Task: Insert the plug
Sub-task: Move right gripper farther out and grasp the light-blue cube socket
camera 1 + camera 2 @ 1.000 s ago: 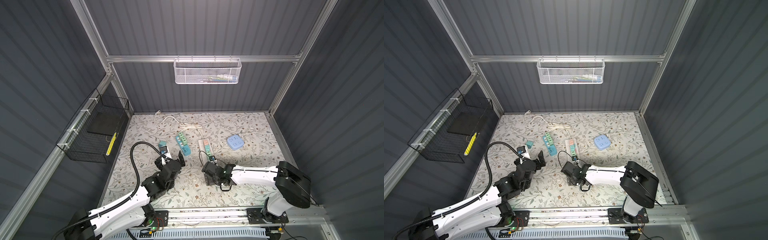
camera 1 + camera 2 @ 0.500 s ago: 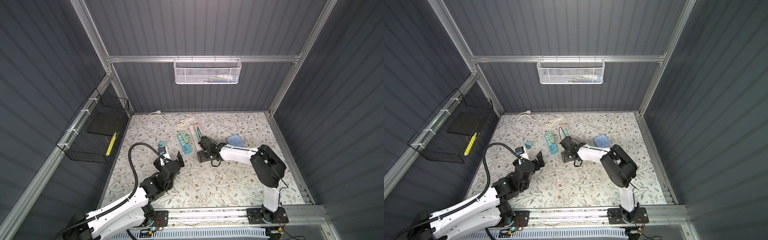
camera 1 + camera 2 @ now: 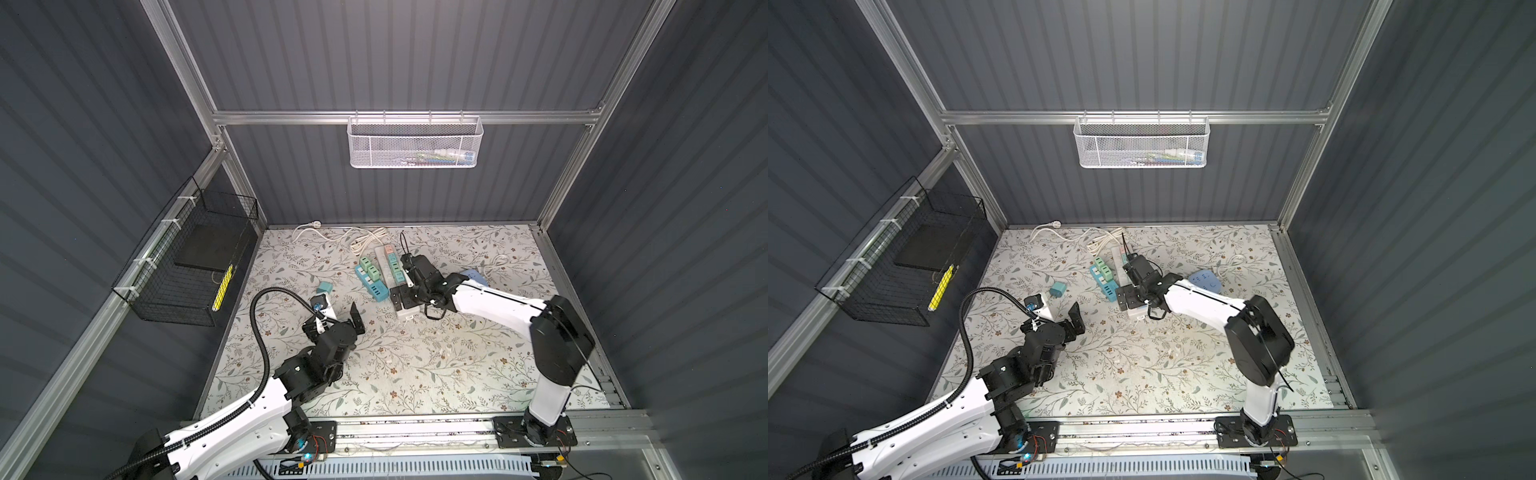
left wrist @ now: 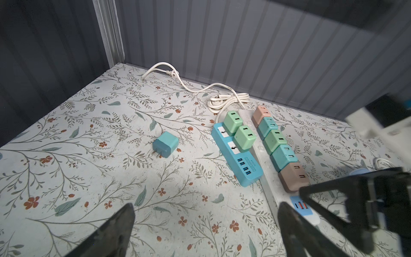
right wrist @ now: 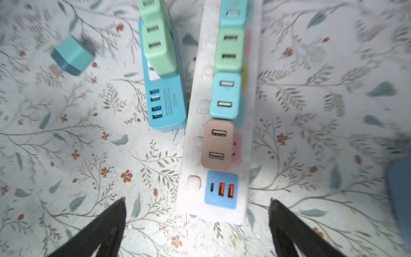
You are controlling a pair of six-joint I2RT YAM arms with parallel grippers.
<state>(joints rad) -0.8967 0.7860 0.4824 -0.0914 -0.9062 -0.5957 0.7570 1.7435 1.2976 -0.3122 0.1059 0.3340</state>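
The plug (image 4: 165, 144), a loose teal cube, is lying on its side on the floral mat with its prongs pointing sideways. It is sitting on the left arm's side of the white power strip (image 4: 261, 155), well apart from it, with the blue power strip (image 4: 244, 169) lying between the two. Nothing is touching it.

The left gripper (image 4: 205, 205) is hovering near the plug on that same side of the white power strip, jaws spread wide and holding nothing. The right gripper (image 5: 198, 200) is hanging over the white power strip's end with the USB panel (image 5: 221, 189), jaws likewise released and empty.

We are judging the pickup to be the step in hand. We are wanting the left fingers closing on the plug's flat faces, clear of the prongs, so the prongs are ending up pointing down. Adapters are filling the white power strip's row, and we cannot tell which socket is free, so we are advising a check of that first.
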